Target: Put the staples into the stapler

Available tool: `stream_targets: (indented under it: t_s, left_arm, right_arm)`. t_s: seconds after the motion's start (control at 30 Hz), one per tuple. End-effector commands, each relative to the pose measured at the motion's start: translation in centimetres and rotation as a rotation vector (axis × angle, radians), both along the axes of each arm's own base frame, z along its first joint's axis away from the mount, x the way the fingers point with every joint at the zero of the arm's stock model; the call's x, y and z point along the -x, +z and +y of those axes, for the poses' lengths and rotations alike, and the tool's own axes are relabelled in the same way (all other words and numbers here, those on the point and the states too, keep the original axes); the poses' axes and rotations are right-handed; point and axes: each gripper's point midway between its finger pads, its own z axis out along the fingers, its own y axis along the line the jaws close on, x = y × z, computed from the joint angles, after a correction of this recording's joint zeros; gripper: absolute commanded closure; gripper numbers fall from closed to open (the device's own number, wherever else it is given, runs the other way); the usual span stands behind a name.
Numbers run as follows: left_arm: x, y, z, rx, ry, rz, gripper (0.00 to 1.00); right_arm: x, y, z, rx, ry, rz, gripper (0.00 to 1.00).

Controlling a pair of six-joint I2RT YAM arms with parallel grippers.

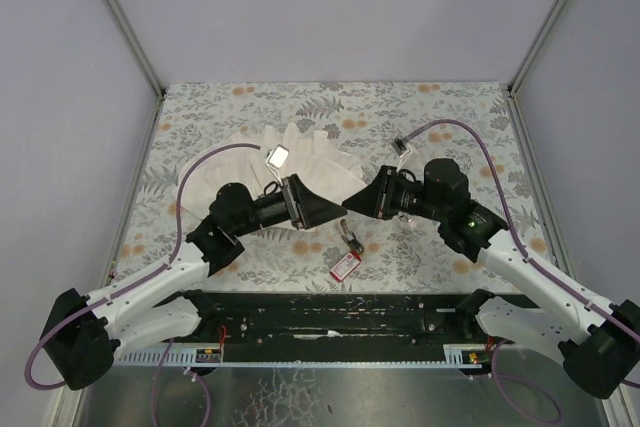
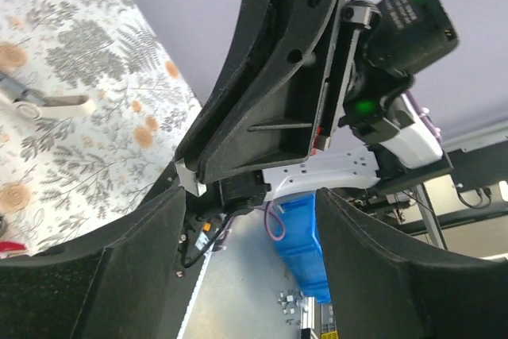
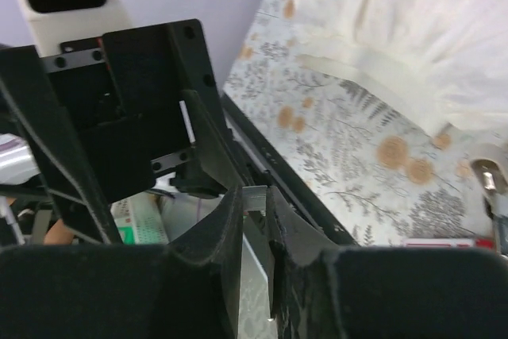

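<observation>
My right gripper (image 3: 255, 196) is shut on a tiny silvery strip, the staples (image 3: 259, 194), which pokes out at its fingertips. In the top view it (image 1: 351, 203) hangs above the mat, tip to tip with my left gripper (image 1: 335, 209). The left gripper (image 2: 250, 196) stands open with nothing between its fingers and faces the right gripper's black body. The small metal stapler (image 1: 351, 235) lies on the mat just below both tips; it shows as the stapler (image 2: 36, 103) and as the stapler (image 3: 488, 180) in the wrist views. The red box (image 1: 344, 266) lies beside it.
A big white pleated cloth (image 1: 300, 162) lies behind the grippers on the floral mat (image 1: 450, 117). The black rail (image 1: 330, 317) runs along the near edge. Grey walls enclose the table on three sides.
</observation>
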Motion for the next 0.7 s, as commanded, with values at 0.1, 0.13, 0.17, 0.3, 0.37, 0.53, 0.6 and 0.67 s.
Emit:
stream_targets:
  t_s: [0.1, 0.13, 0.17, 0.3, 0.37, 0.53, 0.6, 0.67]
  left_arm:
    - [2.0, 3.9, 0.3, 0.137, -0.072, -0.082, 0.41]
    - [2.1, 4.0, 0.3, 0.143, -0.073, -0.082, 0.41]
    - [2.1, 3.9, 0.4, 0.146, -0.071, -0.079, 0.42]
    - [2.1, 4.2, 0.4, 0.161, -0.069, -0.074, 0.46]
    - [2.2, 4.5, 0.5, 0.175, -0.071, -0.080, 0.49]
    - [2.2, 5.0, 0.4, 0.194, -0.075, -0.081, 0.58]
    - [2.1, 5.1, 0.4, 0.200, -0.073, -0.078, 0.63]
    - [2.1, 5.2, 0.4, 0.209, -0.074, -0.074, 0.66]
  right_arm:
    - [2.2, 7.5, 1.2, -0.252, 0.118, -0.099, 0.80]
    - [2.3, 7.6, 1.1, -0.256, 0.119, -0.102, 0.80]
    - [2.3, 7.8, 1.1, -0.259, 0.120, -0.105, 0.80]
    - [2.6, 8.1, 1.1, -0.271, 0.130, -0.109, 0.80]
    - [2.7, 8.2, 1.1, -0.276, 0.139, -0.109, 0.80]
    - [3.0, 8.3, 1.2, -0.286, 0.154, -0.104, 0.80]
    - [3.1, 8.4, 1.2, -0.291, 0.161, -0.103, 0.80]
    - [3.1, 8.4, 1.3, -0.293, 0.165, -0.104, 0.80]
